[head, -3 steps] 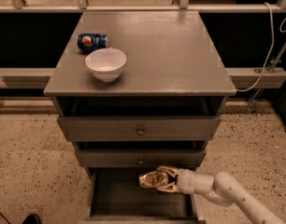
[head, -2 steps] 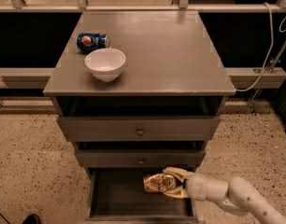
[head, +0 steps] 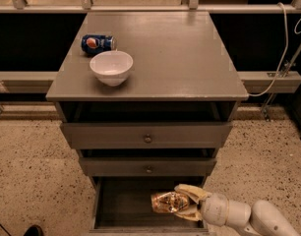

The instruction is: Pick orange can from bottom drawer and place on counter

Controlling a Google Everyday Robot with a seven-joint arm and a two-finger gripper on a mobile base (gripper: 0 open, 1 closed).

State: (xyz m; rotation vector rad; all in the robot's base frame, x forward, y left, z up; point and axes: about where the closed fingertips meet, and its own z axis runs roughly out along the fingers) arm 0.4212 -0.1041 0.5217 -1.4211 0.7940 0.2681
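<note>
The orange can [head: 168, 202] is a shiny, wrinkled orange-gold item held on its side. My gripper [head: 184, 203] is shut on its right end, with one cream finger above and one below, and holds it over the right half of the open bottom drawer [head: 122, 203]. My white arm [head: 249, 217] comes in from the lower right corner. The counter [head: 185, 58] is the flat grey top of the cabinet, well above the can.
A white bowl [head: 111, 67] and a blue Pepsi can [head: 98, 43] lying on its side sit on the counter's left part. Two shallower drawers with brass knobs [head: 147, 138] stick out above the bottom drawer. A white cable [head: 283, 48] hangs at the right. Speckled floor surrounds the cabinet.
My gripper and the orange can have shifted slightly right and toward the drawer's front. The grip on the can is unchanged.
</note>
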